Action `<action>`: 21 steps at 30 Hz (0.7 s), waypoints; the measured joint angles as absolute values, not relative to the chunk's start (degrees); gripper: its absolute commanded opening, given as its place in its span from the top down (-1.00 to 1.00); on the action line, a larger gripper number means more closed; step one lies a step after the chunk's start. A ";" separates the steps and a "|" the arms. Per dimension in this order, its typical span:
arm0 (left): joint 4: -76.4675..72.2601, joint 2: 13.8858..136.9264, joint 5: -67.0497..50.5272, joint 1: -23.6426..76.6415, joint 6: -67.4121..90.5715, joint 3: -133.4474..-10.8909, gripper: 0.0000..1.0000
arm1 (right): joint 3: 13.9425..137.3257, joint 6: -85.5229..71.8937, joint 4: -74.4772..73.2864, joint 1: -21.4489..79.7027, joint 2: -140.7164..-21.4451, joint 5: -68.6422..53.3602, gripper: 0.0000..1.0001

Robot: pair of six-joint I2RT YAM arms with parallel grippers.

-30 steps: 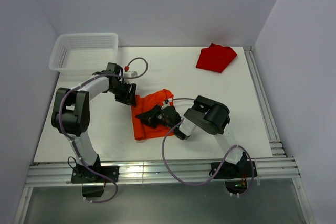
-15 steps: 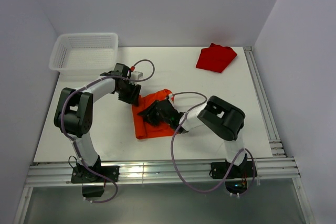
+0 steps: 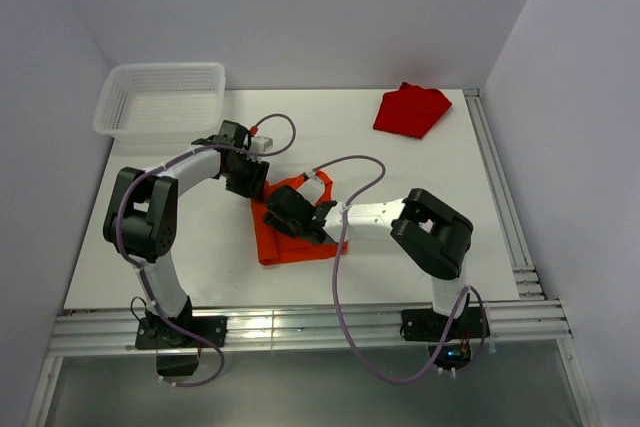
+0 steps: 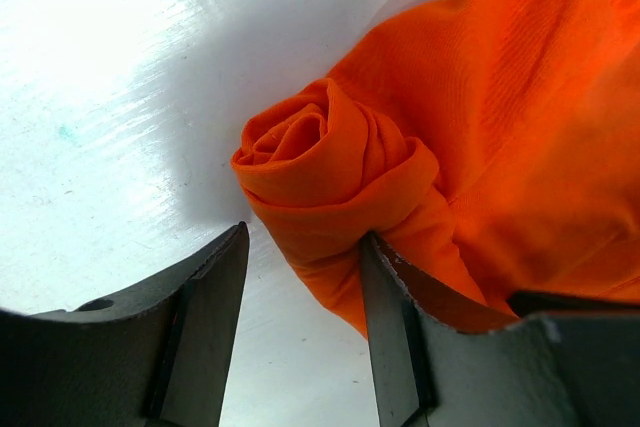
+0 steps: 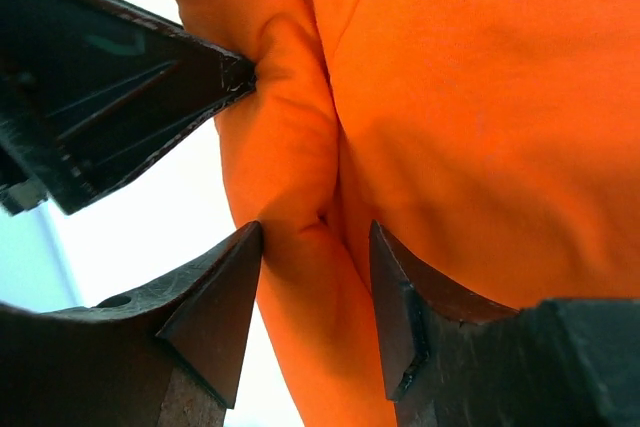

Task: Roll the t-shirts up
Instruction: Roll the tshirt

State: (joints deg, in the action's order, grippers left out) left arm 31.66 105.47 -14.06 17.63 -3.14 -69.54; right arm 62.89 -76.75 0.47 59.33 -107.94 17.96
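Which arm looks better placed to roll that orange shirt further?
Probably left. The left end effector straddles the rolled end of the orange t-shirt, ready to pinch and turn it. The right end effector only sits over a loose fold.

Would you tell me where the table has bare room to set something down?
Free: the far strip between basket and red shirt; the right side between that shirt and right arm. Crowded: the middle, with left end effector and right end effector at the orange shirt.

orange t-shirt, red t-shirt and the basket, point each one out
orange t-shirt [image 4: 320,162]: left wrist view, on its rolled end
red t-shirt [image 3: 410,110]: top external view, middle of the cloth
basket [image 3: 165,97]: top external view, on its mesh floor
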 measured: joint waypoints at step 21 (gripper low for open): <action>31.66 105.47 -14.04 17.67 -3.16 -69.54 -0.08 | 94.39 -66.06 -30.94 67.26 -120.92 31.53 -0.04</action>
